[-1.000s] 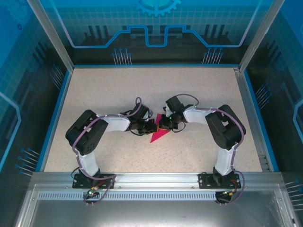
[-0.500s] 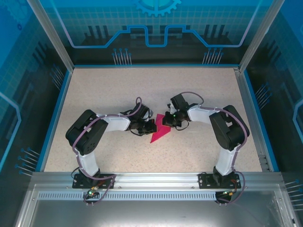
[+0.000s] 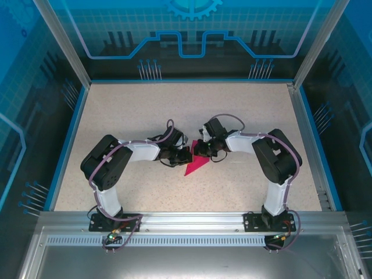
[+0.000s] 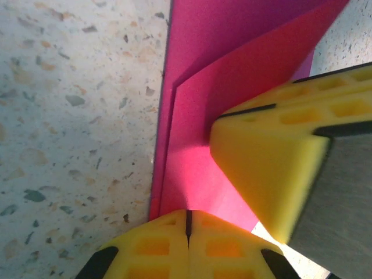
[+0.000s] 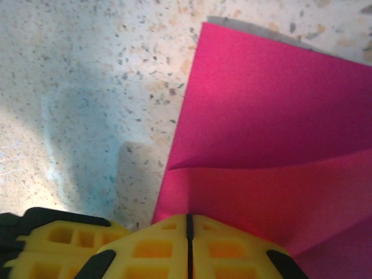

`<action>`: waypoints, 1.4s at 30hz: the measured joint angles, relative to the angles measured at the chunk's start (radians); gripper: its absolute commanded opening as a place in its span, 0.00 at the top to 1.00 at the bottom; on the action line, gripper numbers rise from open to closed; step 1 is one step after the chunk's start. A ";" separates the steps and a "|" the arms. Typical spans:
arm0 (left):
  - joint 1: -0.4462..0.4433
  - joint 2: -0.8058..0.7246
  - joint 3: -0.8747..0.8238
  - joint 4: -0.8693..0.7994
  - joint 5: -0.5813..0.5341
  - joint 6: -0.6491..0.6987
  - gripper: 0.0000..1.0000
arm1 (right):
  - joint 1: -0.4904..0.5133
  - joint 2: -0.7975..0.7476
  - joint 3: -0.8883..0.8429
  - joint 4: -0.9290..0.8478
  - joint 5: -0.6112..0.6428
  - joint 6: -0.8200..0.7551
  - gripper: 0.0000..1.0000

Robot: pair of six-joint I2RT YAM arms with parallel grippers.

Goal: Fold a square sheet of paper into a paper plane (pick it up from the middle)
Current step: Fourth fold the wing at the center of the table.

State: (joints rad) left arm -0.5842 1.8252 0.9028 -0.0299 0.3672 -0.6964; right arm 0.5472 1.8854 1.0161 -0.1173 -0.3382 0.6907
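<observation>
Square sheet of paper (image 3: 196, 164): mid-table (image 3: 145, 116), between the two grippers. It is folded into a layered wedge, not yet a dart.

From above, the long axis runs far-to-near, slightly oblique. The narrow tip points toward the near edge and a little left, and the broad end sits at the grippers. The wrist views show overlapped layers, one flap lifted.

Left gripper (image 3: 187, 155): jaws closed, pads against the paper's edge. Right gripper (image 3: 201, 152): jaws closed, pads on the paper just beside the left gripper. Pinching a layer or only pressing: cannot tell.

Judgement: mid-fold, setting a crease. The next move calls for flattening the lifted flap along its crease while one gripper pins the sheet, without sliding it.
</observation>
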 measured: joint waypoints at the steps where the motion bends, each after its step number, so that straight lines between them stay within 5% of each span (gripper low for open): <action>1: 0.000 0.000 0.000 0.000 0.000 0.000 1.00 | -0.003 0.004 0.000 0.002 -0.003 0.000 0.92; 14: 0.001 0.000 0.000 -0.002 0.001 0.000 1.00 | -0.154 0.047 0.040 -0.014 -0.072 0.000 0.92; 21: 0.001 0.000 0.000 -0.004 0.005 0.000 1.00 | -0.210 0.046 0.089 -0.054 0.026 -0.009 0.92; 30: 0.001 0.000 0.005 -0.014 0.005 0.012 1.00 | -0.127 -0.085 0.088 -0.056 0.060 -0.011 0.92; 42: 0.001 0.002 0.013 -0.038 0.007 0.019 1.00 | -0.055 0.002 0.042 -0.032 -0.040 -0.023 0.94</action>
State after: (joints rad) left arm -0.5835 1.8267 0.9161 -0.0677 0.3744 -0.6777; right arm 0.4927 1.8870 1.0580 -0.1497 -0.3782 0.6682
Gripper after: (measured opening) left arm 0.050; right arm 0.065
